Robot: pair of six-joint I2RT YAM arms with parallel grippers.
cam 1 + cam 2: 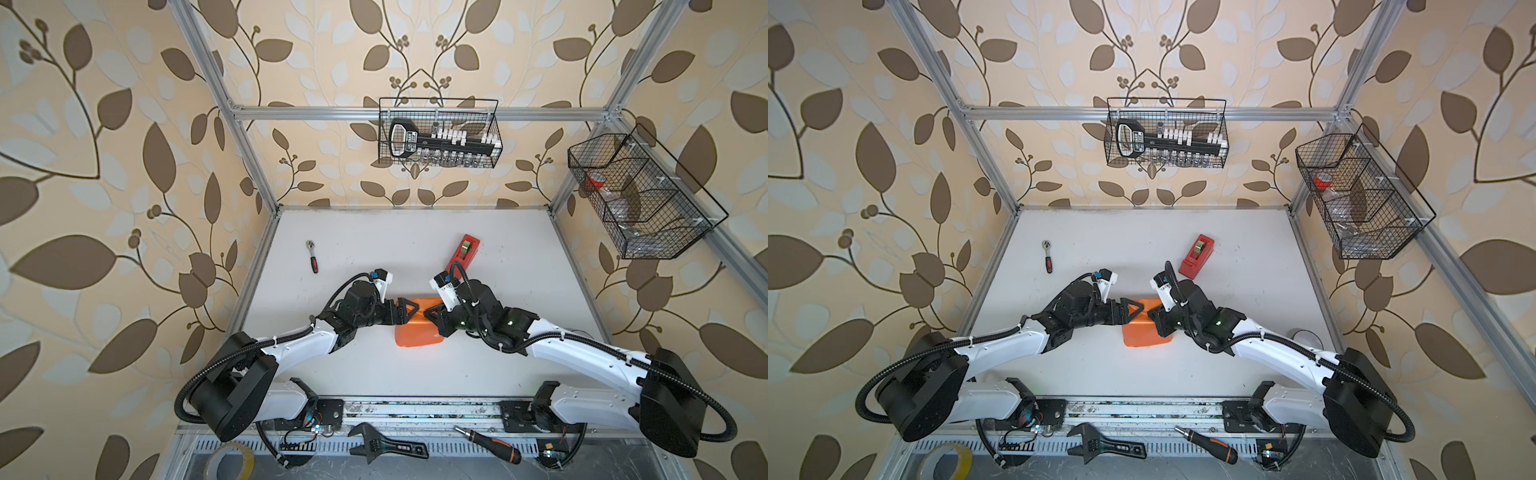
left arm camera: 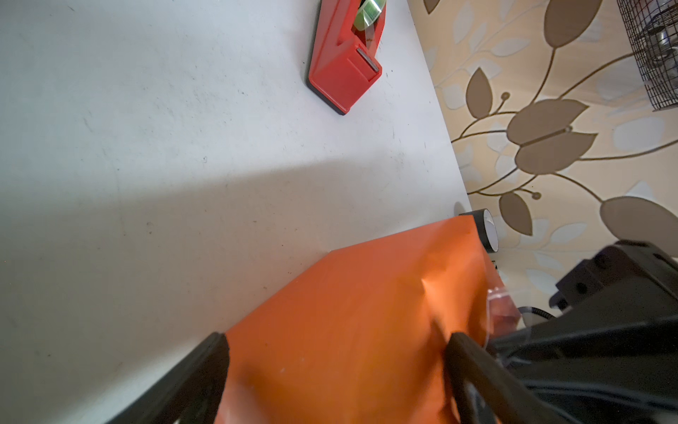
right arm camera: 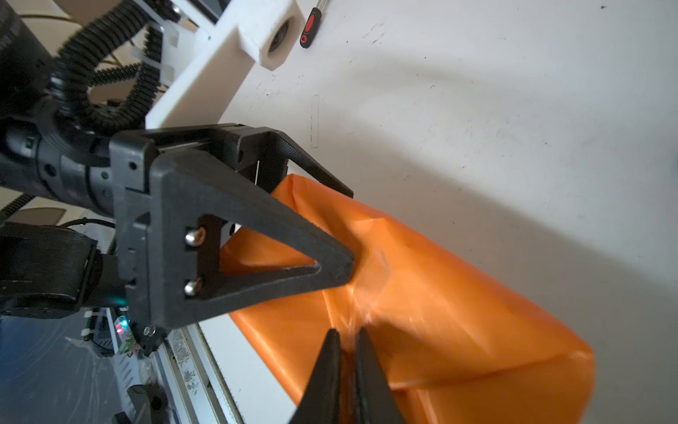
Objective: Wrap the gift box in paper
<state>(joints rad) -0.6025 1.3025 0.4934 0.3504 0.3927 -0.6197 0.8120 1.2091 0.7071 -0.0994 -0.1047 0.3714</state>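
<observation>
Paper (image 1: 415, 332) sits in the middle of the worktop (image 1: 374, 374), orange side out, folded into a fat bundle. The gift box does not show anywhere, so I think it is inside. In both top views the bundle lies right between the two arms. In the right wrist view it stretches from one set of jaws across to the other, so its long way looks to run from side to side.

The left jaws are spread wide at the left end of the bundle, with orange paper filling the space between them. One tip (image 3: 346, 266) looks to press a dent in the paper. I cannot tell if they squeeze it.

The right jaws are at the right end. They are very close together, with only a thin gap, and their tips meet a crease. I cannot tell if they pinch the paper or just touch it. A bit of clear tape (image 2: 497, 306) sits on the paper just beside them.

The red tape dispenser (image 1: 464, 251) stands behind the bundle, toward the back of the worktop. The right arm (image 1: 573, 345) is nearer to it than the left arm (image 1: 299, 345), so I think fetching more tape is a job for the right side.
</observation>
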